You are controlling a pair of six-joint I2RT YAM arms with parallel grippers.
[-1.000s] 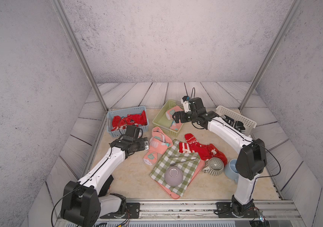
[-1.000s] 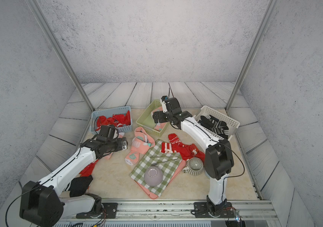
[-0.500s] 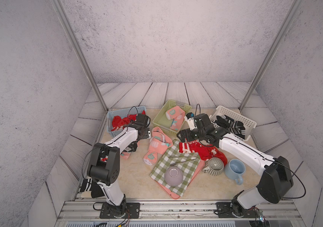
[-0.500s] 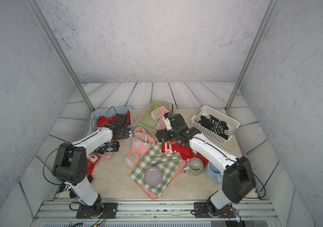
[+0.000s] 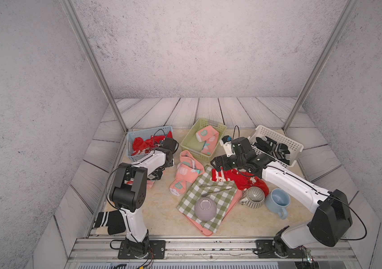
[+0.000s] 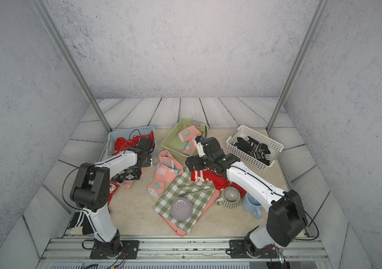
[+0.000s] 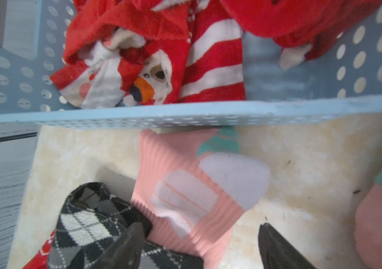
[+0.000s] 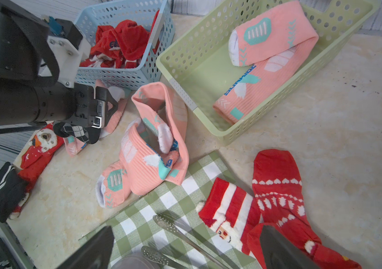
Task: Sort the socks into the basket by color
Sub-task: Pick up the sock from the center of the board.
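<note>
Sorting has moved on a step on both sides. A second back I had the right gripper (image 8: 187, 233) up over the green basket (image 5: 208, 123). It has since swung down and now hangs with its jaws spread wide and empty above the red socks (image 8: 276, 198), at the lower right of the right wrist view beside the checked cloth (image 8: 169, 193). One folded salmon sock lies in the green basket, centre of a top view, so I judge that drop finished and the red pair next.

The left gripper (image 7: 201, 229) has come down toward the loose socks by the blue basket (image 5: 149, 131), upper left of the tabletop, and now sits just in front of its near wall. Red ones fill that basket, so I take it that delivery is done too. Its fingers stand apart with nothing clamped. A salmon sock (image 7: 185, 198) lies on the table between them, and an argyle sock (image 7: 85, 223) lies under one finger at the lower left of the left wrist view. I can't tell which of the two it will take.

Dark socks (image 5: 273, 146) already rest in the white basket (image 5: 276, 135). Still loose are a salmon heap (image 5: 186, 172) at centre and a black striped sock (image 5: 109, 221) at lower left
</note>
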